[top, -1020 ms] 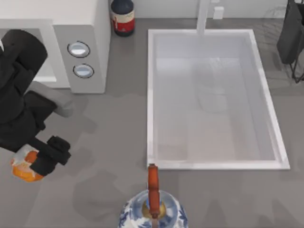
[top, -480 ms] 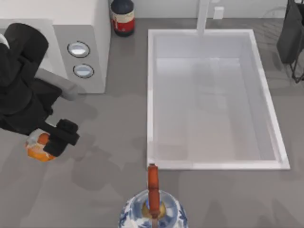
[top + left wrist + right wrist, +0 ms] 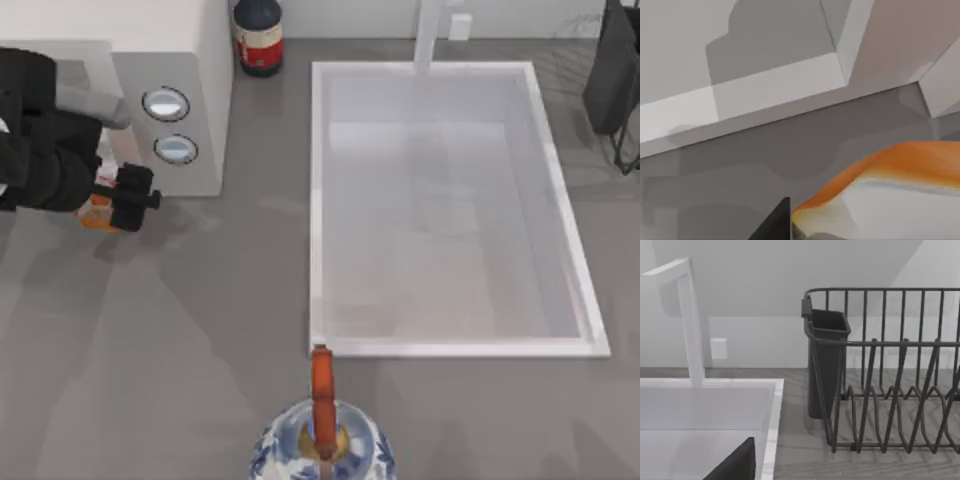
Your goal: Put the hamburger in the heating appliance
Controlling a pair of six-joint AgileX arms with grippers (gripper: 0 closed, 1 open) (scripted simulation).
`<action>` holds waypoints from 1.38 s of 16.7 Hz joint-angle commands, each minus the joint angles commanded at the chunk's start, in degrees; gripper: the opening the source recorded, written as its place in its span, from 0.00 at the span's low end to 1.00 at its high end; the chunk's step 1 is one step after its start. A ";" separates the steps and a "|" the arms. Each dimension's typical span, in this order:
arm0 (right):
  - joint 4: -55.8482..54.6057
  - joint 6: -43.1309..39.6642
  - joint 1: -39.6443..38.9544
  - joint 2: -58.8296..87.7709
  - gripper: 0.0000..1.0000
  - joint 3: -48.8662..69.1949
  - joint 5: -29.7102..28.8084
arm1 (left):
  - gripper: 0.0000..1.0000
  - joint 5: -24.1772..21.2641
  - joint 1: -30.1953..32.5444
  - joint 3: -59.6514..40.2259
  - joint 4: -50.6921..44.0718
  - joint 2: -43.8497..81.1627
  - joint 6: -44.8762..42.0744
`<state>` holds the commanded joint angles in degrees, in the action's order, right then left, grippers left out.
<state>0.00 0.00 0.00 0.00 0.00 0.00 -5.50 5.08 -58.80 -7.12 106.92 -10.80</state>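
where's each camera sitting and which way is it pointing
Top view: above the table looking down; left claw carries the hamburger before the microwave.
Left wrist view: on the left arm, facing the microwave; shares the hamburger.
Right wrist view: on the right arm, facing the dish rack and sink.

The hamburger [image 3: 97,207] is showing orange, the microwave [image 3: 180,60] is looking white, and the kettle [image 3: 322,445] is wearing blue-and-white swirls.
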 joint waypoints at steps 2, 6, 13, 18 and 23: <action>0.00 0.00 0.00 0.00 1.00 0.00 0.00 | 0.00 -0.85 -2.80 1.00 13.05 3.64 1.25; 0.00 0.00 0.00 0.00 1.00 0.00 0.00 | 0.00 -2.49 -8.11 3.34 36.25 10.02 3.71; 0.00 0.00 0.00 0.00 1.00 0.00 0.00 | 0.00 -4.51 -13.38 5.49 55.14 15.01 6.55; 0.00 0.00 0.00 0.00 1.00 0.00 0.00 | 0.00 -6.84 -11.79 8.53 54.77 14.23 7.06; 0.00 0.00 0.00 0.00 1.00 0.00 0.00 | 0.00 -6.92 -12.45 3.40 52.19 15.00 6.28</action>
<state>0.00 0.00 0.00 0.00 0.00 0.00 -12.42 -7.37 -55.41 45.07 121.92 -4.52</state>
